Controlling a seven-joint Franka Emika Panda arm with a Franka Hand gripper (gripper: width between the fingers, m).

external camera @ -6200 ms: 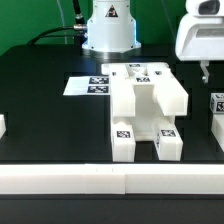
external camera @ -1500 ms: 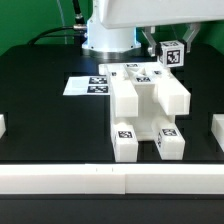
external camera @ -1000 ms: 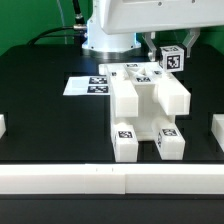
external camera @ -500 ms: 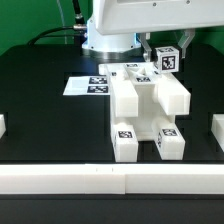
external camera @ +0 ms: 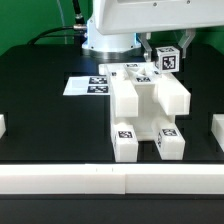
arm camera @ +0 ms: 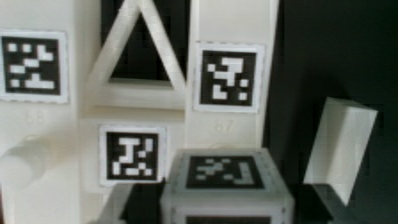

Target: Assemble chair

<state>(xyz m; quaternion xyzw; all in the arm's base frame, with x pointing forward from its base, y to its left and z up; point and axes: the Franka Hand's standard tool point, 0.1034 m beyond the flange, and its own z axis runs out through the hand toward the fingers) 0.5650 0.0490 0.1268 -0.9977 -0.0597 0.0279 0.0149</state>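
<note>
The partly built chair (external camera: 146, 105) stands mid-table as a blocky white body with two tagged feet toward the front. My gripper (external camera: 167, 50) is shut on a small white tagged chair part (external camera: 168, 62) and holds it in the air just above the chair's back right corner. In the wrist view the held part (arm camera: 226, 172) sits between my dark fingers (arm camera: 150, 196), with the chair's tagged uprights (arm camera: 222, 75) close behind it.
The marker board (external camera: 86, 86) lies flat at the exterior view's left of the chair. Loose white parts sit at the left edge (external camera: 2, 127) and the right edge (external camera: 217, 130). A white rail (external camera: 110, 178) runs along the table's front. The robot base (external camera: 108, 35) stands behind.
The gripper came from the exterior view's far right, took the tagged part and carried it over the chair. In the last second it shifted only slightly.
</note>
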